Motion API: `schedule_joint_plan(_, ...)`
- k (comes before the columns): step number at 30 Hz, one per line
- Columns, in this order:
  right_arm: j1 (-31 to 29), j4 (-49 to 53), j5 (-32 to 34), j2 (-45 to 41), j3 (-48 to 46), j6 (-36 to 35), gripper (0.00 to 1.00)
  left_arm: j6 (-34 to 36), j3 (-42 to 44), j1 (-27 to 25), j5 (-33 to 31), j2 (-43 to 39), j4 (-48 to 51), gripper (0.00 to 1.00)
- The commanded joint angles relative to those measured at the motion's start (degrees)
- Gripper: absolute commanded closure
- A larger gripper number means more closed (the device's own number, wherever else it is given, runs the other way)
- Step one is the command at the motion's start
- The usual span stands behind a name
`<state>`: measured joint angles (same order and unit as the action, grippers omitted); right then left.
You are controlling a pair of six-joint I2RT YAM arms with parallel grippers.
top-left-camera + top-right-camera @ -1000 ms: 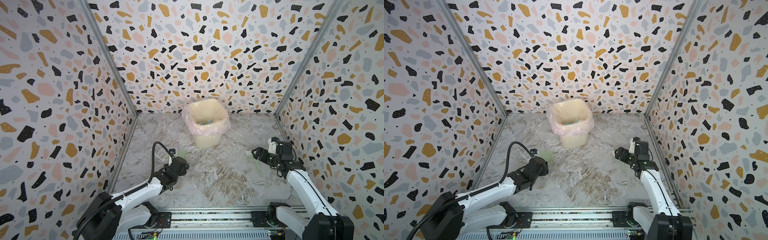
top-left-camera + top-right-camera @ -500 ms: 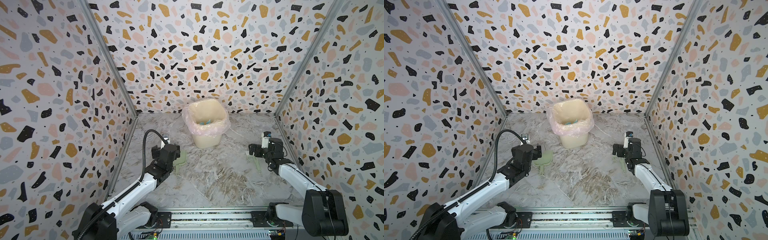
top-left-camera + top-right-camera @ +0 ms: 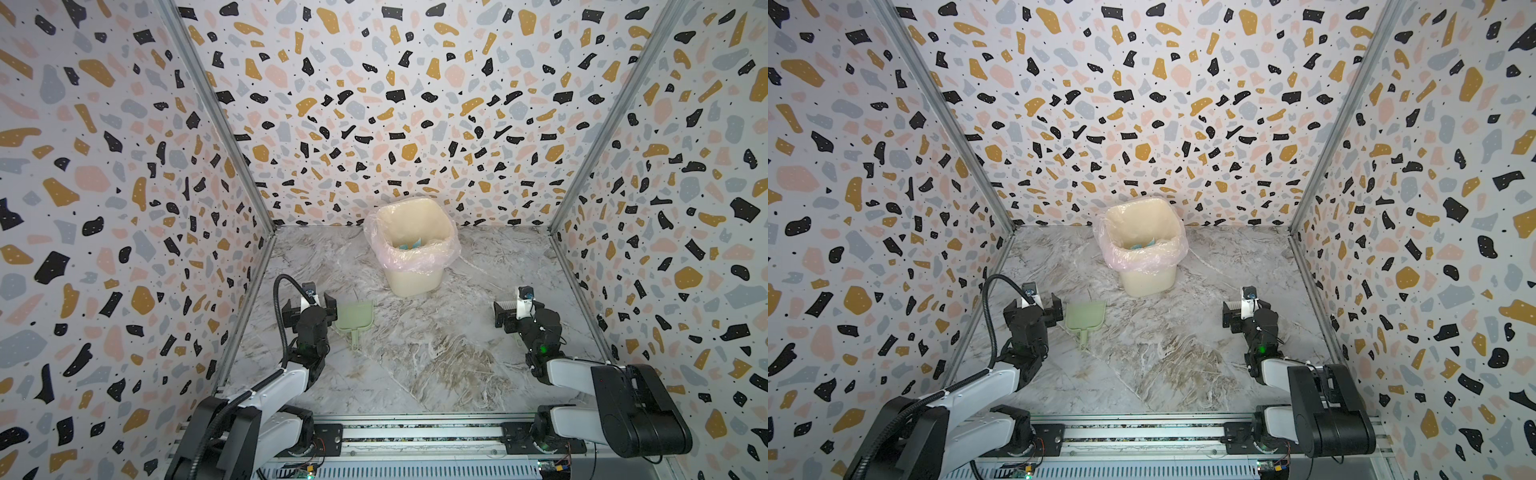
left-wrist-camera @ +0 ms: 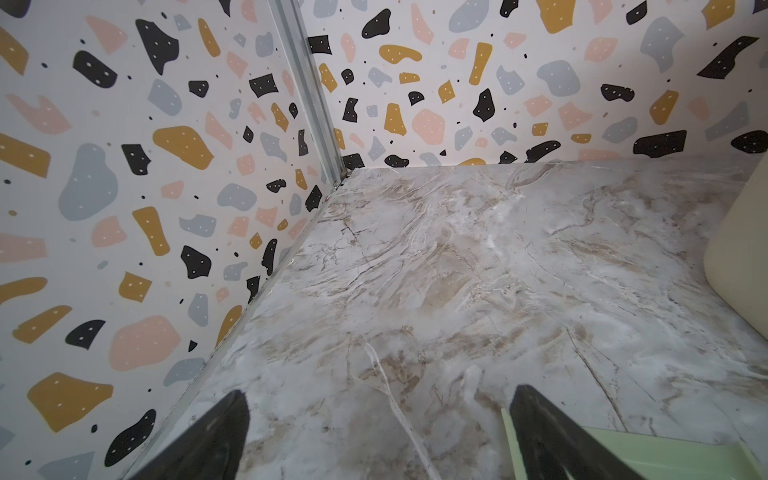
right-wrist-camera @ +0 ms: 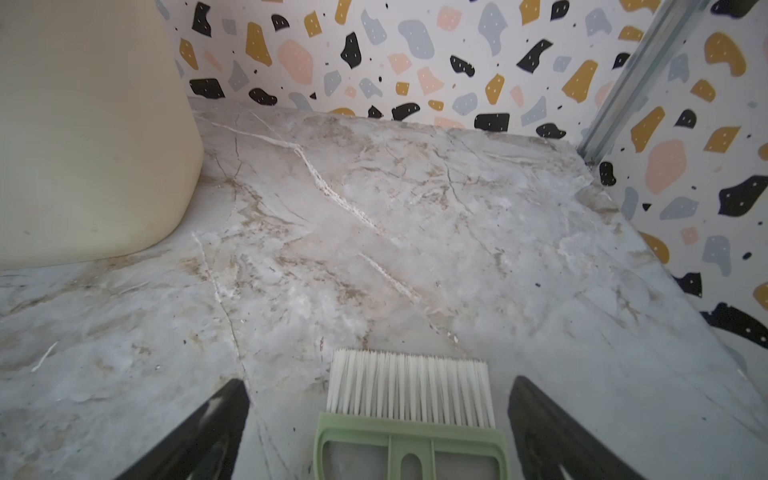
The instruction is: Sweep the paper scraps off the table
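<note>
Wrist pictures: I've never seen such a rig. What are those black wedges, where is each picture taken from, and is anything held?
Two robot arms stand on a rail, each ending in a two-fingered gripper. The top views look down on everything; each wrist view rides on one arm, and the black wedges are its fingers. The left gripper and right gripper are open, holding nothing. On the table lie a dustpan beside the left gripper and a brush between the right one's fingers. The only paper scraps visible are in the bin.

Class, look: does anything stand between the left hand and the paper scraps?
Yes. The only paper scraps visible lie inside the bin, so its wall stands between them and the open left hand.
</note>
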<state>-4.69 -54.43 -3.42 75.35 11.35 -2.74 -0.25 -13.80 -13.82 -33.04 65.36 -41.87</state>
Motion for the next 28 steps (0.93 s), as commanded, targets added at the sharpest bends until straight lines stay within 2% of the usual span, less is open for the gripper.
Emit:
schedule_joint_plan(1, -0.3, -14.3, -0.5, 1.0, -1.7, -1.6, 0.01, 2.0, 2.0, 0.4, -0.2, 2.5, -15.6, 0.0)
schedule_joint_plan(9, -1.2, -29.1, 1.1, 9.4, -5.7, -2.0, 0.01, 1.5, 5.6, 1.0, -0.5, 8.1, -24.9, 0.0)
schedule_joint_plan(13, -2.5, -29.1, 6.7, 9.7, -5.4, -1.5, 0.01, 1.2, 6.9, 1.1, -1.7, 11.9, -30.8, 0.0)
schedule_joint_plan(16, -4.2, -30.0, 12.6, 10.1, -5.5, -1.3, 0.01, 0.7, 7.1, 1.0, -2.0, 11.4, -30.1, 0.0)
schedule_joint_plan(28, -4.1, -29.2, 12.5, 10.0, -5.1, -1.0, 0.01, 0.5, 8.2, 1.0, -2.6, 13.8, -33.9, 0.0)
